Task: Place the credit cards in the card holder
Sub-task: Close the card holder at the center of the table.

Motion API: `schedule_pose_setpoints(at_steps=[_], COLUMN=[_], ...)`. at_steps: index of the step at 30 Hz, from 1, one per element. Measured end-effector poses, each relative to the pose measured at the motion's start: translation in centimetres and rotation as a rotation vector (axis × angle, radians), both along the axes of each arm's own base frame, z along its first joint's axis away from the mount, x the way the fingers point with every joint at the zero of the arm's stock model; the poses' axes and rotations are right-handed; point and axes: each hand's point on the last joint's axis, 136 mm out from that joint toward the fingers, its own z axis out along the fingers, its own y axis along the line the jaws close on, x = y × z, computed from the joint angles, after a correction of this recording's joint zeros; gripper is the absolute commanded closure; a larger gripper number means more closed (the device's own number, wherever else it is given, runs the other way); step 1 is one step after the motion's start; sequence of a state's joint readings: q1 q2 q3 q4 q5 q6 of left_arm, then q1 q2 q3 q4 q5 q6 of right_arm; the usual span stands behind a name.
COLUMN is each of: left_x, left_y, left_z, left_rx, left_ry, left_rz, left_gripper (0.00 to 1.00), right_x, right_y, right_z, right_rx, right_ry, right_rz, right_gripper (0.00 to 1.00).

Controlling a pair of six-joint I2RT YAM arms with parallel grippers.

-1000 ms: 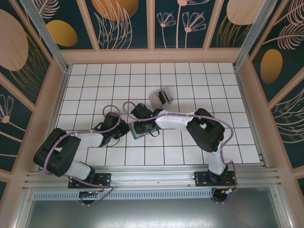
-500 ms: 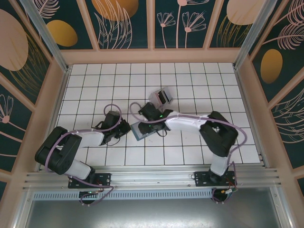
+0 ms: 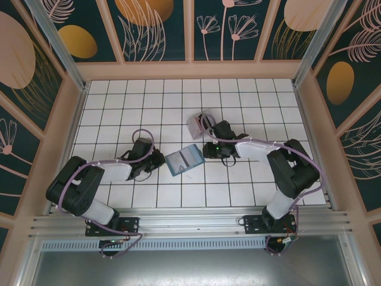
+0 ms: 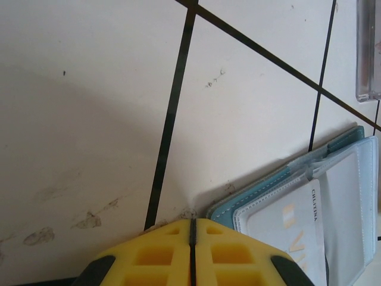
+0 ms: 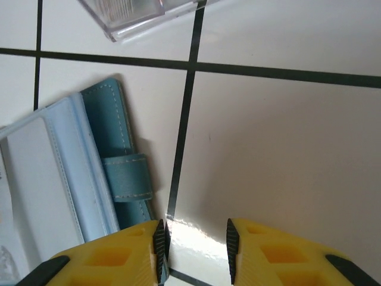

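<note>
Small dark lettering, roughly "CILUTINA" though hard to read, is printed along a white credit card (image 4: pixel 280 223) tucked in the open card holder (image 4: pixel 262 193). This stitched teal wallet with a pale blue inside lies just beyond and to the right of the left gripper (image 4: pixel 191 223), whose yellow fingers are pressed together on nothing. Both arms are stretched low over the white tiled table (image 4: pixel 89 119), and the right gripper (image 5: pixel 196 232) is held with jaws parted and empty, the holder's teal strap just to its left and a clear plastic stand (image 5: pixel 140 15) ahead.
</note>
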State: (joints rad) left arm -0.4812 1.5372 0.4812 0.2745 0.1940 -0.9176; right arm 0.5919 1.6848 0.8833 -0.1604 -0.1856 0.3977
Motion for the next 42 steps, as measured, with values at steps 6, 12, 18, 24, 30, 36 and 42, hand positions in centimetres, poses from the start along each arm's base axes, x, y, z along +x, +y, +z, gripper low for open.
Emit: schedule_pose_setpoints(at_steps=[6, 12, 18, 24, 30, 36, 42], left_x=[0.1, 0.2, 0.2, 0.2, 0.2, 0.2, 0.3], left_y=[-0.2, -0.3, -0.3, -0.3, -0.3, -0.3, -0.3], left_z=[0.0, -0.1, -0.1, -0.1, -0.1, -0.1, -0.1], left_rx=[0.004, 0.008, 0.011, 0.011, 0.010, 0.013, 0.014], left_ry=[0.008, 0.014, 0.017, 0.017, 0.017, 0.014, 0.013], left_rz=[-0.010, -0.013, -0.018, -0.018, -0.019, -0.024, -0.025], left_gripper=[0.89, 0.89, 0.89, 0.89, 0.89, 0.90, 0.90], right_x=[0.3, 1.0, 1.2, 1.1, 1.2, 1.9, 2.6], right_y=[0.5, 1.6, 2.0, 3.0, 3.2, 3.8, 3.5], right_z=[-1.2, -1.1, -1.1, -0.7, -1.0, -1.1, -1.0], right_rx=[-0.005, 0.001, 0.004, 0.034, 0.037, 0.032, -0.001], right_ry=[0.031, 0.023, 0.024, 0.013, 0.023, 0.020, -0.015], right_rz=[0.006, 0.019, 0.024, 0.049, 0.053, 0.053, 0.048], right_gripper=[0.69, 0.69, 0.66, 0.66, 0.66, 0.72, 0.87])
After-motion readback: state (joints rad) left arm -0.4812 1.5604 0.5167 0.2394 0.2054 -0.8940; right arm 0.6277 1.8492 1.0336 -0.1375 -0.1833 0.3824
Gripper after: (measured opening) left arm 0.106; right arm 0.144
